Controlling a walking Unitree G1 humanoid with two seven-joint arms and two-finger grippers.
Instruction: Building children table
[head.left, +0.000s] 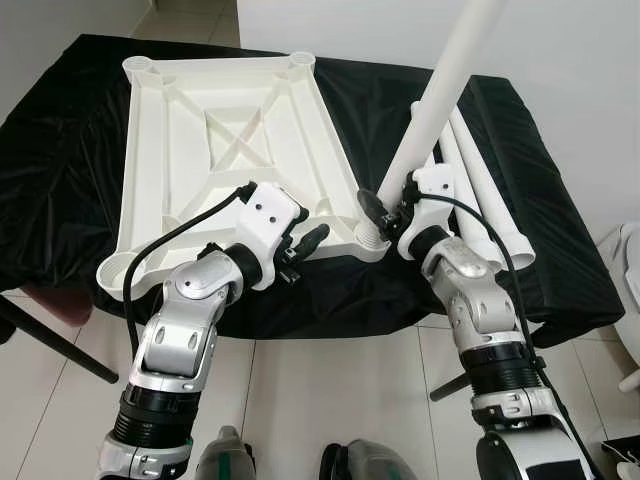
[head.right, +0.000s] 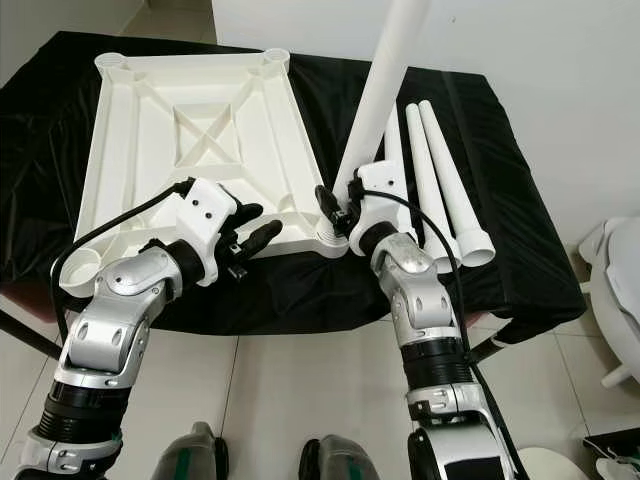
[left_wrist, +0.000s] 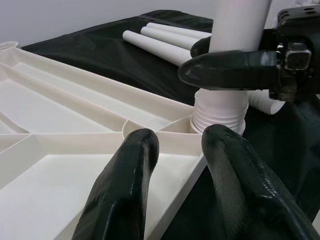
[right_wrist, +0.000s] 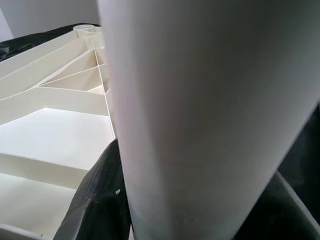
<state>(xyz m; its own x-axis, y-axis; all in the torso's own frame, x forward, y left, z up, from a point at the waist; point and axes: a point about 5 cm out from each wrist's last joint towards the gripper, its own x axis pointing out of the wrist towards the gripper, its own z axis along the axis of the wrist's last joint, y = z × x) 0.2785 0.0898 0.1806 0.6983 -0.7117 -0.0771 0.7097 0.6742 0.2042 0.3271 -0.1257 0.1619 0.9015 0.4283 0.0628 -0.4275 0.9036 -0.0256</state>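
Observation:
The white plastic tabletop lies upside down on a black cloth, with a round socket at each corner. My right gripper is shut on a white table leg. The leg stands tilted, and its threaded end sits in the near right corner socket. In the right wrist view the leg is close between the dark fingers. My left gripper hovers open over the tabletop's near rim, just left of that socket. Nothing is between its fingers.
Three spare white legs lie side by side on the black cloth, right of the tabletop. The cloth's front edge drops to a tiled floor. A dark red seat is at the left, and a white object at the far right.

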